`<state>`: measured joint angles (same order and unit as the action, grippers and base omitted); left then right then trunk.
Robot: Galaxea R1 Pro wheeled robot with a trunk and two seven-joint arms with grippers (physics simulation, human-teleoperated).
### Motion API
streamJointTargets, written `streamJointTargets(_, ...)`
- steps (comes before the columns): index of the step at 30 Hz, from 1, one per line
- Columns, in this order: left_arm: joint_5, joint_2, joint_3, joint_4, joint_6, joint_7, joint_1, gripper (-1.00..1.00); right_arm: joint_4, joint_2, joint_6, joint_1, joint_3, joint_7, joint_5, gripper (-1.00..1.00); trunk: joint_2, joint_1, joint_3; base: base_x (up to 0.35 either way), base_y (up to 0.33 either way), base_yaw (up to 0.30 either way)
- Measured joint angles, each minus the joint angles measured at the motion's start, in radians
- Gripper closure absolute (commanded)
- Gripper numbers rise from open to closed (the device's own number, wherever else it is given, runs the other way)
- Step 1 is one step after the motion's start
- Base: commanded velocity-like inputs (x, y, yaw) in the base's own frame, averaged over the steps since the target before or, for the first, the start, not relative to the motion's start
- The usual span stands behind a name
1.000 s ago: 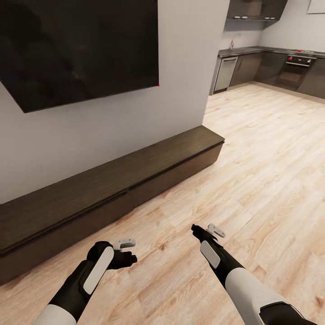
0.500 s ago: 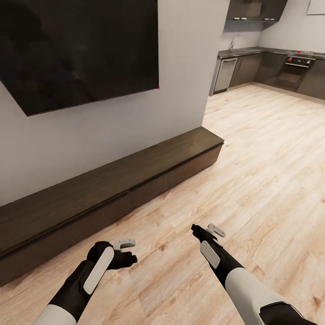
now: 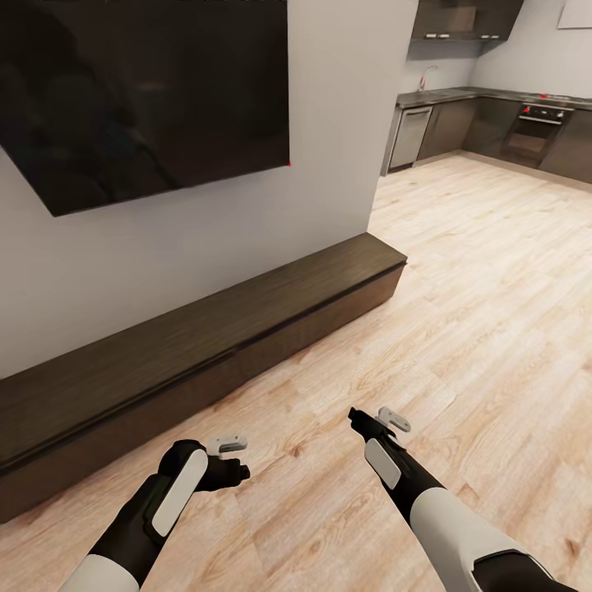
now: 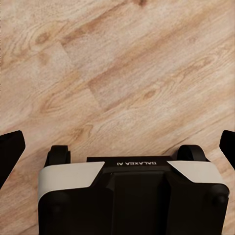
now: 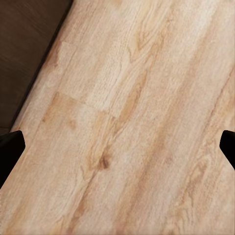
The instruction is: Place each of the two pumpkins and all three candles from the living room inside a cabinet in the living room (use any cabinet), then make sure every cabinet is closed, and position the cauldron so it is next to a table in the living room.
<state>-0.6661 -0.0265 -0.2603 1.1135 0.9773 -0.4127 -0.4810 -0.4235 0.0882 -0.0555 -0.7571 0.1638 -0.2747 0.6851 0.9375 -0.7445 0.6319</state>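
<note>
We face a pale, knotty wood-plank floor (image 3: pixel 493 288). A long, low dark brown cabinet (image 3: pixel 205 345), fronts shut, runs along the white wall beneath a glossy black screen (image 3: pixel 140 90). Our left gripper (image 3: pixel 234 460) and right gripper (image 3: pixel 374 419) hover spread wide, empty.

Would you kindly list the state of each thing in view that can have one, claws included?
Cabinet: drawer fronts shut, top bare.
Left claw: open, holding nothing, over the wood floor.
Right claw: open, holding nothing.
Wall screen: dark, off.
Kitchen oven: door shut.
</note>
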Motion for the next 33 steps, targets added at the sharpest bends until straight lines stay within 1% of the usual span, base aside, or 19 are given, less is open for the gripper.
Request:
streamJointTargets(18, 0.000, 0.000, -0.001, -0.001, 0.000, 0.001, 0.000, -1.00, 0.001, 0.000, 0.004, 0.000, 0.001, 0.000, 0.001, -1.00, -0.126, 0.069, -0.056, 0.000, 0.000, 0.000)
streamJointTargets(21, 0.006, 0.001, 0.001, -0.018, 0.000, 0.000, 0.000, -1.00, 0.002, 0.000, 0.004, 0.000, 0.002, 0.000, -0.001, -1.00, -0.147, 0.081, -0.066, 0.000, 0.000, 0.000)
streamJointTargets(33, 0.009, 0.000, 0.001, -0.023, -0.001, -0.002, -0.001, -1.00, 0.002, 0.000, 0.003, -0.001, 0.003, -0.003, -0.013, -1.00, -0.231, 0.127, -0.104, 0.000, 0.000, 0.000)
